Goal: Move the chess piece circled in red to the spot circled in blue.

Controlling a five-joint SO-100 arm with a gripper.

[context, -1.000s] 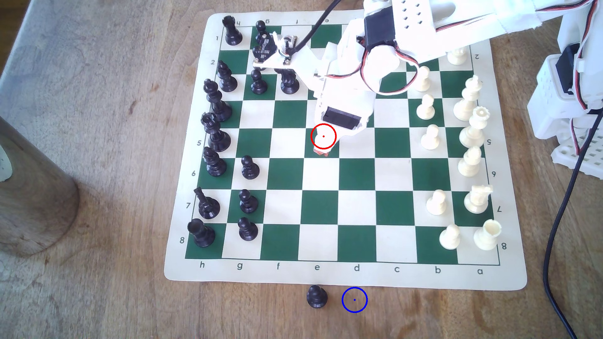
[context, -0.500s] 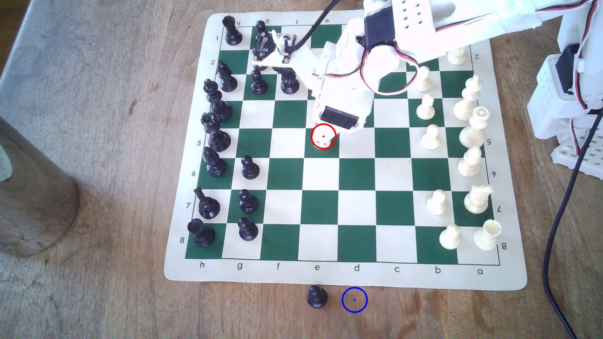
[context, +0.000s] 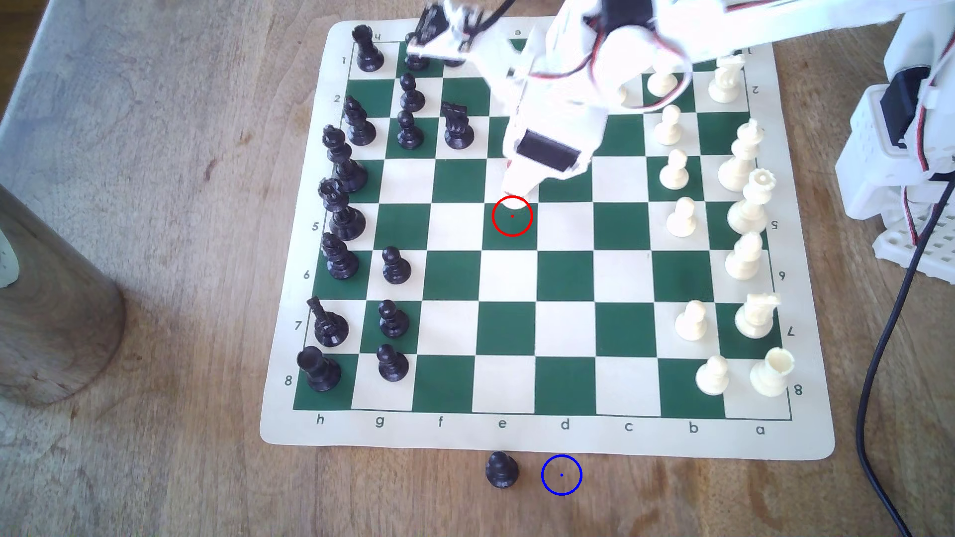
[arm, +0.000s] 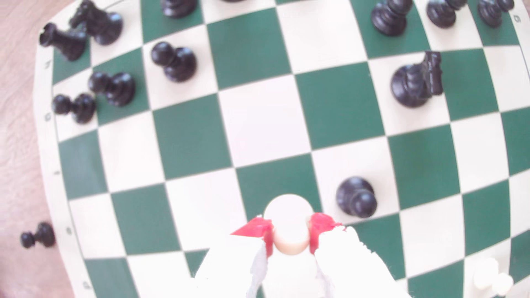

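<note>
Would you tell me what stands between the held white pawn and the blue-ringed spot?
In the exterior view, bare squares run from the white pawn in the hand to the blue-ringed spot; a black pawn stands beside it.

The middle files of the green and cream chess mat (context: 548,330) are bare, from its centre to the near edge. Black pieces (context: 338,248) line the exterior view's left side and cream pieces (context: 744,258) the right. On the brown wooden table (context: 155,464), one black pawn (context: 501,470) stands just beside the blue-ringed spot (context: 561,475).
</note>
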